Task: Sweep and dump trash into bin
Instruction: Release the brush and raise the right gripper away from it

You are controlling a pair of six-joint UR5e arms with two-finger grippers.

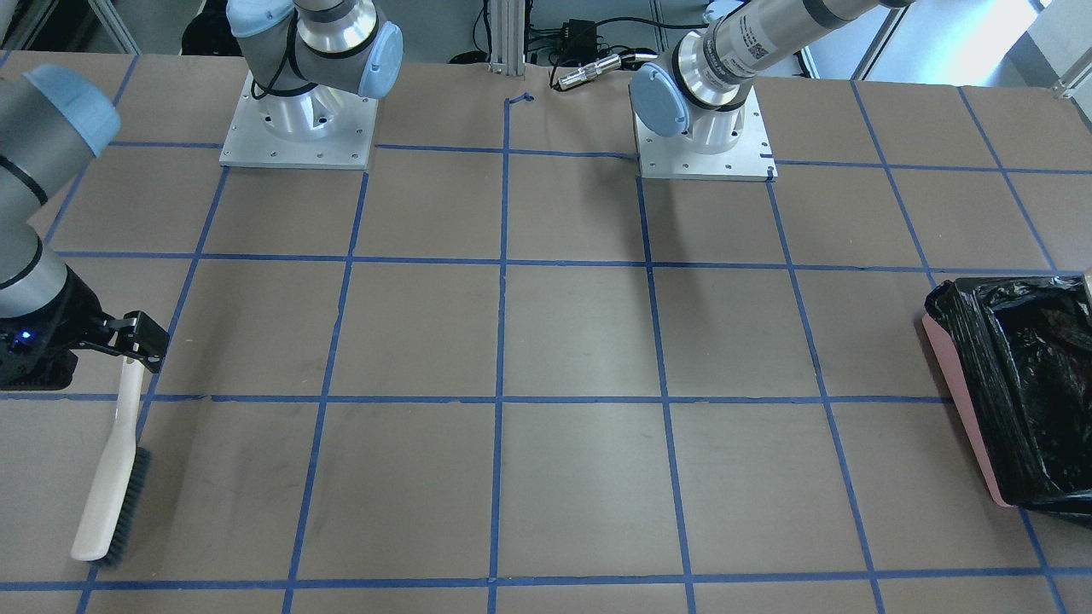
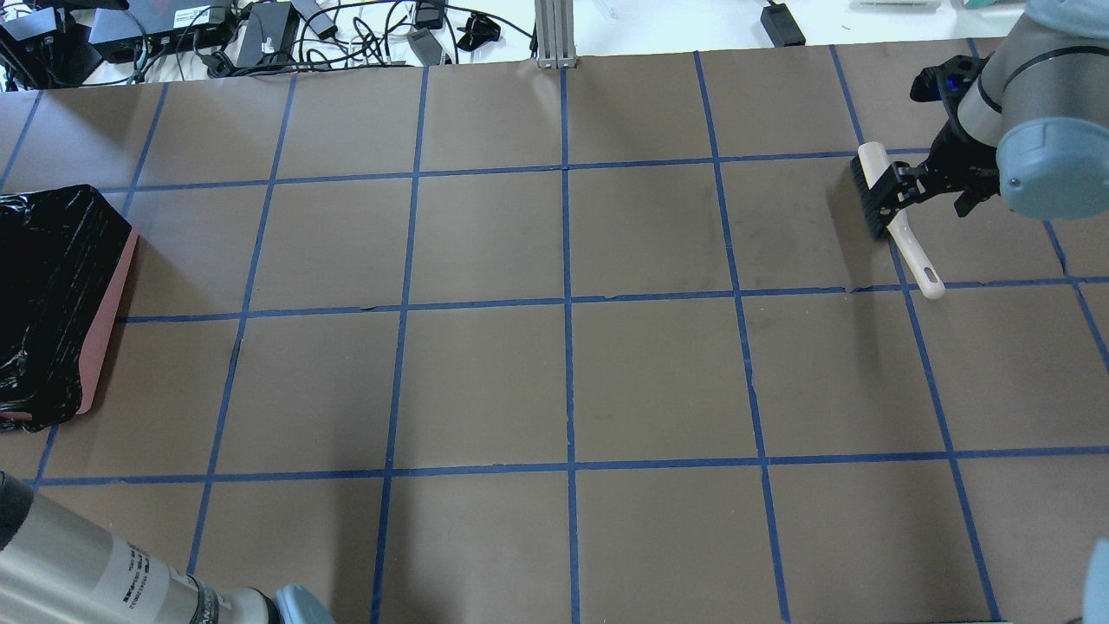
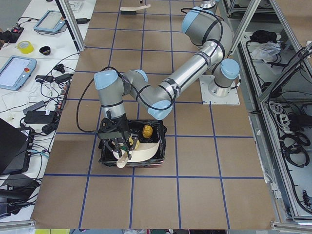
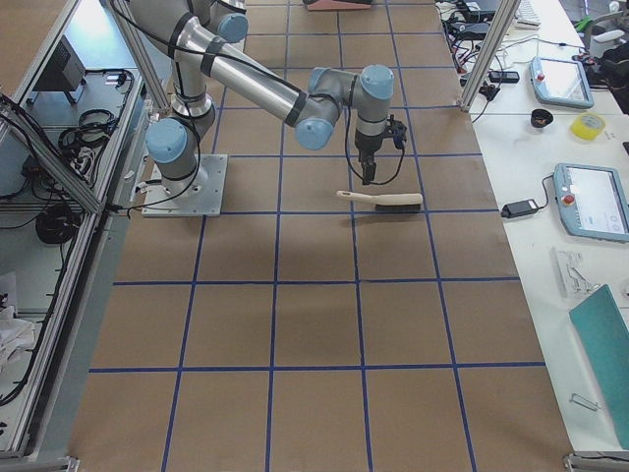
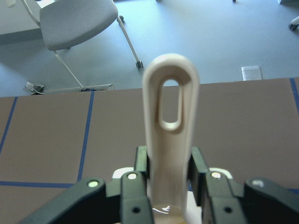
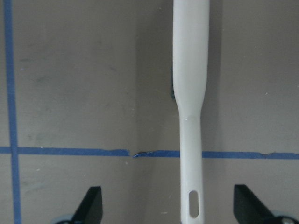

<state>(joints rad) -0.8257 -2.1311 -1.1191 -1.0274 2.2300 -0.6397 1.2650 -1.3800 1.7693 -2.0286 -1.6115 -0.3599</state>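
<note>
Brown table (image 1: 580, 333), blue-taped grid — brush (image 1: 115, 469) and pink bin (image 1: 968, 414) resting on it.

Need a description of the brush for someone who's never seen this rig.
On the brown table gridded with blue tape, look to the end on the robot's right, below the right gripper. The brush lies flat there: long cream handle, dark bristles along one side, unlike the bristleless dustpan at the bin.

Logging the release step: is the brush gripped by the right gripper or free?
Free: the right gripper is open, its fingers wide apart either side of the brush, which lies on the table.
</note>
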